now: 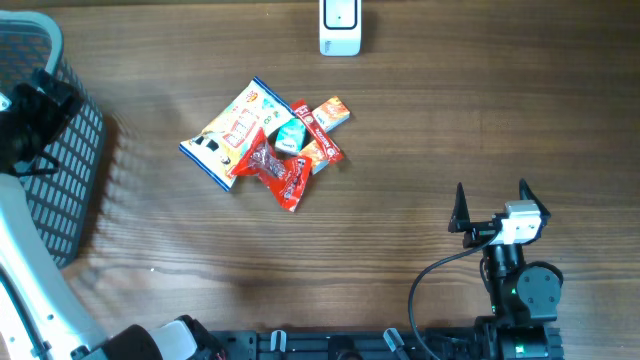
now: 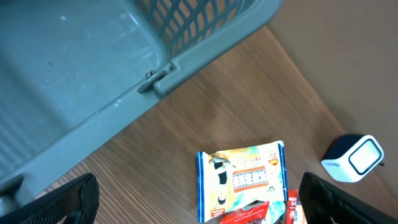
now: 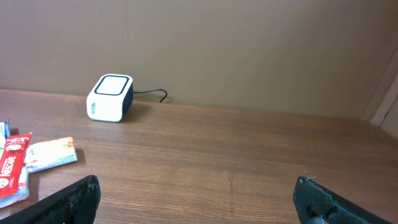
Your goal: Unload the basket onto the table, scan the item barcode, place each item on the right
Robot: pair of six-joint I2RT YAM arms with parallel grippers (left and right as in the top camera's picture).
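Only the right arm is idle here. The left gripper (image 2: 199,186) hangs wide open beside the grey plastic mesh basket (image 1: 75,170), and the right gripper (image 1: 491,197) sits wide open at the front right, nothing in either.

The items are 1 heap in the middle of the brown wooden table (image 1: 450,110): a blue-and-yellow foil snack bag (image 1: 225,135) with a red crinkly wrapper (image 1: 280,172) on top, plus smaller packets (image 1: 325,120). The white box scanner (image 1: 340,27) is well apart at the far edge.

My guess is it's all light, floppy, slippery film. I'd pinch the red one by its sealed end so the printed face stays flat.
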